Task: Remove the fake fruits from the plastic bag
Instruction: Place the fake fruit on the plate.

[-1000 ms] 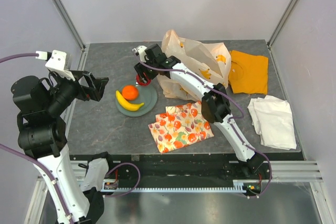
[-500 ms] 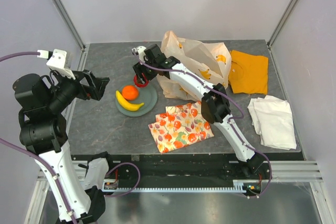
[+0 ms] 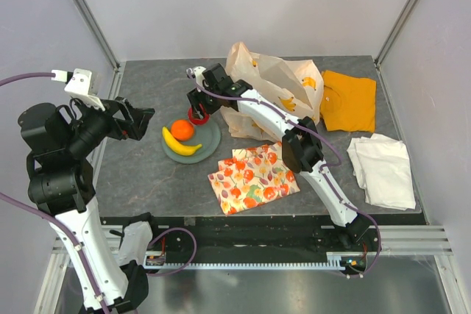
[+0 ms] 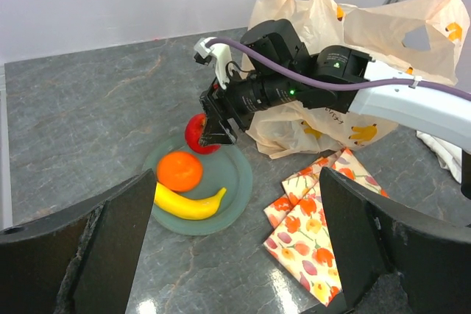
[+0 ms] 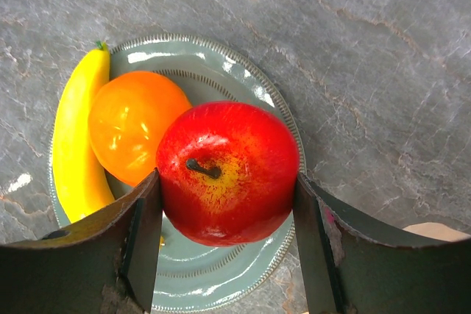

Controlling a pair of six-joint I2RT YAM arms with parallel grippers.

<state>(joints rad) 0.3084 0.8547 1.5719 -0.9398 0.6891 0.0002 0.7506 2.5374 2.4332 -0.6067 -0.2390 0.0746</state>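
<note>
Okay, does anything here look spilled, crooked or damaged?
Nothing stands out. The yellow plastic banana and glossy orange lie on the grey-green plate, and the right gripper holds the red plastic apple at its edge.

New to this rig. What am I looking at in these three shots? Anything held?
Two robot arms are bolted at the near edge of a table, each ending in a two-finger gripper. The wide shot is from a fixed camera above and behind them. The other two are from cameras on the wrists, so the dark shapes at their edges are that arm's own fingers. The right gripper is shut on a red apple, over a grey-green plate holding a banana and an orange. The left gripper is open and empty. Also on the table: a plastic bag, a fruit-print cloth, an orange cloth and a folded white cloth.
</note>
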